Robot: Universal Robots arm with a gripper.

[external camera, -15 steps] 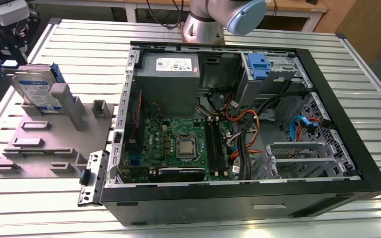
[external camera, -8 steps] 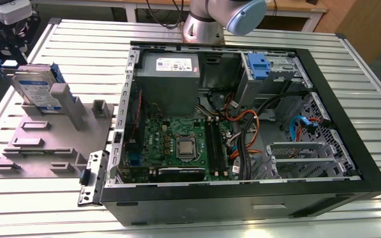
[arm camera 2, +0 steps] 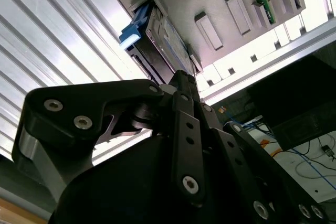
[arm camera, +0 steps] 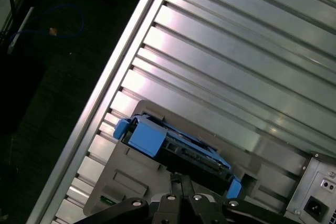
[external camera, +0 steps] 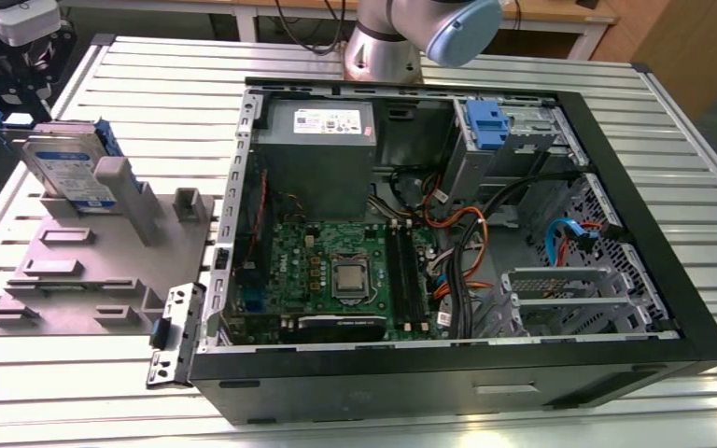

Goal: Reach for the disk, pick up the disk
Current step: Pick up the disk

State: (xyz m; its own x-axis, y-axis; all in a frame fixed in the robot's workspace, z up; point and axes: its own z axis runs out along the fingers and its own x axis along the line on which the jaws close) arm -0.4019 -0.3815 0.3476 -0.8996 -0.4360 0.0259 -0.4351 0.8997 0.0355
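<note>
Exterior view places the disk [external camera: 70, 173] standing on edge in a grey holder [external camera: 85, 271] on the slatted table [external camera: 85, 392], at the exterior view's left, well apart from the open computer case [external camera: 458, 364]. Blue rails run along the disk's edges. In both wrist views the gripper [arm camera: 181, 179] [arm camera 2: 184, 77] hangs over the disk [arm camera: 189, 150] [arm camera 2: 163, 40], near it but not touching. Its fingers [arm camera: 176, 192] look pressed together with nothing between them, though the angle is steep. The disk sits unlifted in its slot.
</note>
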